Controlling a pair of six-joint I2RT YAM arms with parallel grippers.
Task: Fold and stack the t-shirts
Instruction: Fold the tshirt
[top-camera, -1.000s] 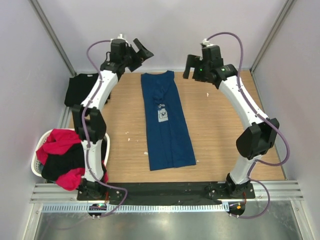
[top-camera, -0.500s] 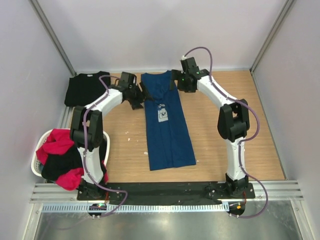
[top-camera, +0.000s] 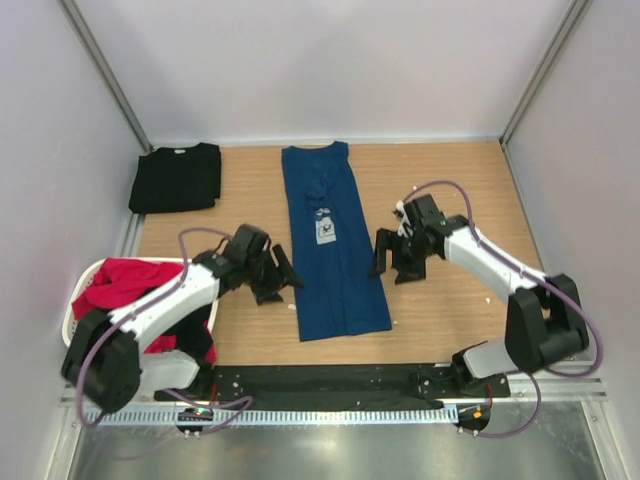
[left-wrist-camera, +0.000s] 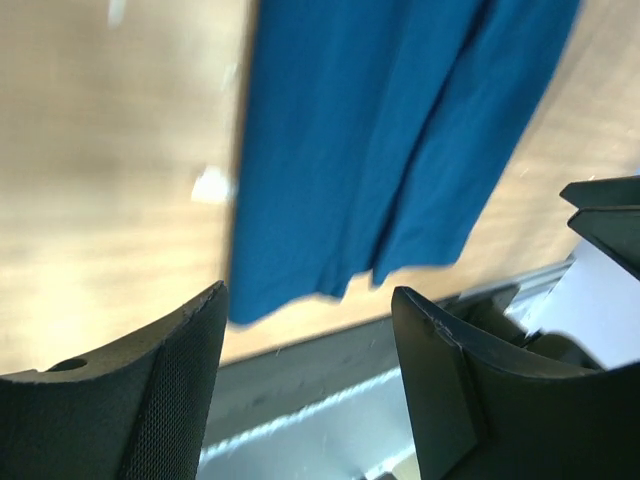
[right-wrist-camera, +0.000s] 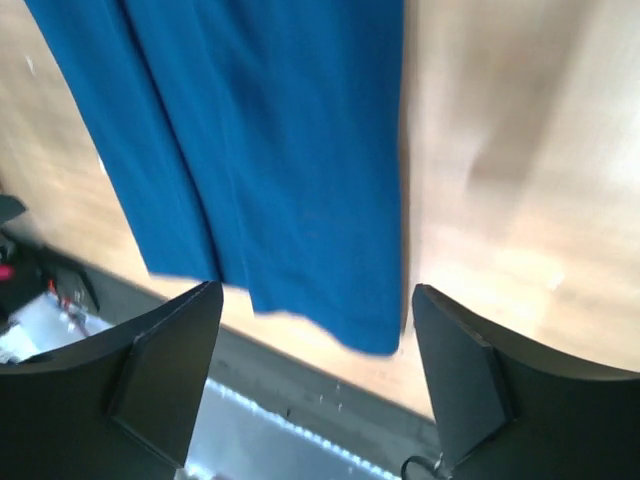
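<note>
The navy blue t-shirt (top-camera: 333, 240) is lying flat down the middle of the desk (top-camera: 460, 190), folded lengthwise into a long narrow strip, with its pale print facing up and its hem towards the arm bases. The left gripper (top-camera: 283, 277) is hanging low just beside the strip's left edge, and the right gripper (top-camera: 388, 265) is doing the same at the right edge, the two facing each other across the cloth. In both wrist views the fingers (left-wrist-camera: 160, 390) are standing wide apart with nothing between them but blue fabric and bare wood below. From above I cannot say for sure whether either is touching the shirt. The black t-shirt (top-camera: 176, 177) is sitting folded in the far left corner, well apart. A red t-shirt (top-camera: 118, 280) is spilling out of the white basket (top-camera: 72, 322) beside the left arm.
</note>
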